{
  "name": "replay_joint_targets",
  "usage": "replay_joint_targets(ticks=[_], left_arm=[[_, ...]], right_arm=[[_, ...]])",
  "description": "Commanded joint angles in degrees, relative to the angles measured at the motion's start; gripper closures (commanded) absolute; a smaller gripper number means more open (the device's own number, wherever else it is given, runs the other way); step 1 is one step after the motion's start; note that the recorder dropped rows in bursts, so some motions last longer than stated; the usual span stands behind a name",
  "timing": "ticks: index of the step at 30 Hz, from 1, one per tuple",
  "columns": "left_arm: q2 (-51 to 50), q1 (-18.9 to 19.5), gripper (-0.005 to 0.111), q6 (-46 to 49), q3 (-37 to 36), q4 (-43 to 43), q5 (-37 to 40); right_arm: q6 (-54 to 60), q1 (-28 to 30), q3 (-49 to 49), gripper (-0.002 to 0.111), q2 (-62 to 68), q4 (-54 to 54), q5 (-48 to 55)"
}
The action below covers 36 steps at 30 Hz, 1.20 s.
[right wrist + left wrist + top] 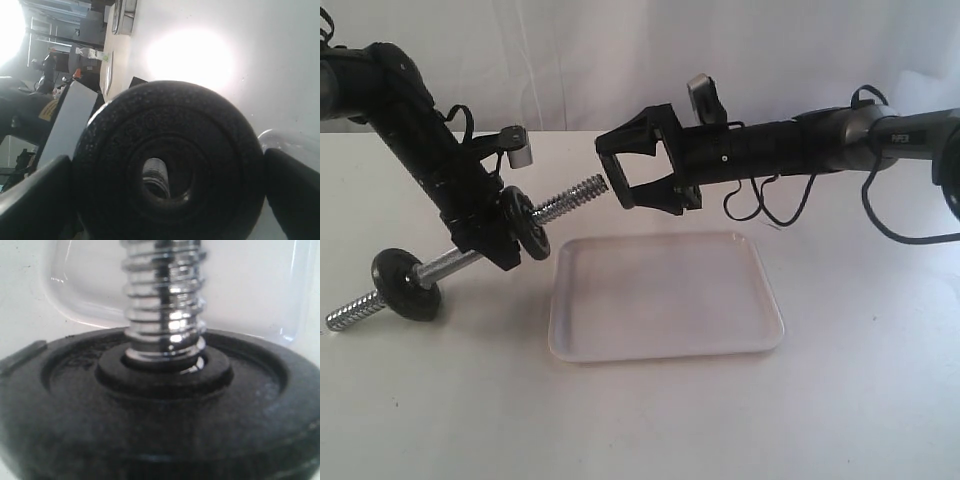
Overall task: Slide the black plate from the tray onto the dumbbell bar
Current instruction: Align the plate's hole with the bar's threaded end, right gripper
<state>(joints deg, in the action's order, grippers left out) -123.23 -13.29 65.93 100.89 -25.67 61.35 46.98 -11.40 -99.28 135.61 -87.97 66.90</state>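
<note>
My right gripper (618, 172) is open about as wide as the black plate (616, 190) and pinches it by opposite edges, one finger on each side of the rim. The right wrist view shows this too: the plate (200, 125) fills the gap between the two fingers (35, 195). I hold it upright in the air, above the desk (820, 420) and clear of the tray (660, 300), which lies flat below with nothing on it. The plate's hole faces the raised threaded tip of the dumbbell bar (565, 200), and the tip (155, 175) shows through that hole, right at the opening.

My left gripper (485, 232) is closed around the bar's middle and holds it tilted, though its fingers are hard to make out. A second black disc (527, 222) sits on the bar against that gripper. A third disc (408, 283) sits near the bar's low end, resting on the desk.
</note>
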Motion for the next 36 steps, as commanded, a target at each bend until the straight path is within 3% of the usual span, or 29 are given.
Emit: replay_joint_targets(ticks=[1, 36], left_arm=[[3.93, 0.01, 0.107, -0.19, 0.69, -6.76, 4.12], [3.93, 0.01, 0.107, -1.00, 0.69, -8.39, -0.37]], right_arm=[[-0.79, -1.07, -1.36, 0.108, -0.85, -2.02, 3.06], [-3.77, -2.42, -1.42, 0.108, -0.85, 0.29, 3.06]])
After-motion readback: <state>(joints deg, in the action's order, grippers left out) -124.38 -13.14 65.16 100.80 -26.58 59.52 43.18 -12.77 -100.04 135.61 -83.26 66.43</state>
